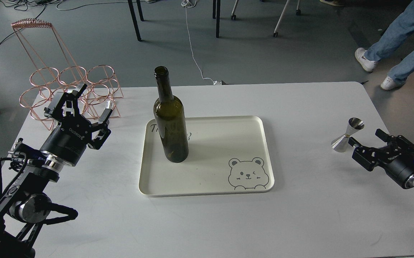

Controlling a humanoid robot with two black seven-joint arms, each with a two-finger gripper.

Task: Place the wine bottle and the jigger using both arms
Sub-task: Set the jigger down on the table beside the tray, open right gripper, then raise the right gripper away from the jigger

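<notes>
The dark olive-green wine bottle stands upright on the left part of a cream tray in the middle of the white table. The silver jigger stands on the table at the right, outside the tray. My left gripper is open and empty, well to the left of the bottle, in front of a copper wire rack. My right gripper is open and empty, its fingers just right of the jigger and close to it, not around it.
A copper wire bottle rack stands at the table's back left corner, right behind my left gripper. The tray has a bear drawing at its front right. A person's legs and chair legs are beyond the table's far edge.
</notes>
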